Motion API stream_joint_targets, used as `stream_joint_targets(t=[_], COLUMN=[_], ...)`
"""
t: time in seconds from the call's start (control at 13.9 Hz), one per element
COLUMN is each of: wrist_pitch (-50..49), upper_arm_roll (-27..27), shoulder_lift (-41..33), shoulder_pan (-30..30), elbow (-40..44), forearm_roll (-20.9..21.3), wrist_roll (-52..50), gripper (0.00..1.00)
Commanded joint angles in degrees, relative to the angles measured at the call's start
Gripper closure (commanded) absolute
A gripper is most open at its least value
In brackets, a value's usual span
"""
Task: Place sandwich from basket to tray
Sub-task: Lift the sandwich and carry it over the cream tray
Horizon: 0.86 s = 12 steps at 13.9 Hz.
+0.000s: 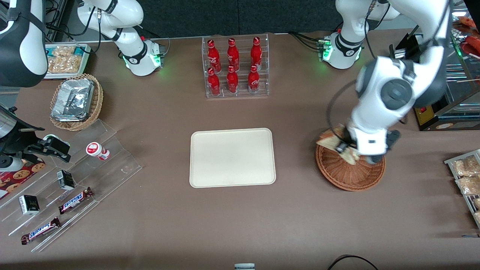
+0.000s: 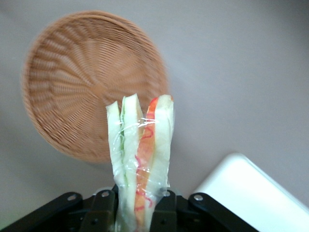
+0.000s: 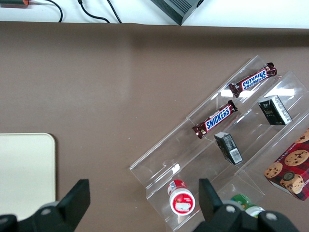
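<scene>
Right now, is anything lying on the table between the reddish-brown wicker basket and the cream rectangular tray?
No. In the front view only bare brown table separates the basket from the tray; the gripper holds the sandwich above the basket.

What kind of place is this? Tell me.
Probably a mock snack shop counter: red bottles in a clear rack, Snickers bars on acrylic steps. The gripper holds the sandwich above the basket.

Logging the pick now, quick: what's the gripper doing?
Left gripper: shut on the sandwich, lifted above the basket, not yet over the tray.
</scene>
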Motion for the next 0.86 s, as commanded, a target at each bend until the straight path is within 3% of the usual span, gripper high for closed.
stream_joint_targets(t=[0.0,0.29,0.58,0.79], wrist_pitch=[-2.92,-0.82,0.59,9.00], upper_arm_roll=[0.86,0.77,0.77,0.86], shoulder_lift=[7.21,14.58,25.49,30.41], shoulder_pan=[-8.01,-16.36,-22.17,-25.43], elbow=[10.83,16.10,24.38,24.56], forearm_roll=[0.19,-0.16,-0.16,0.10], wrist_roll=[0.89,11.25,11.97,16.97], gripper=[0.88,0.85,0.84,0.79])
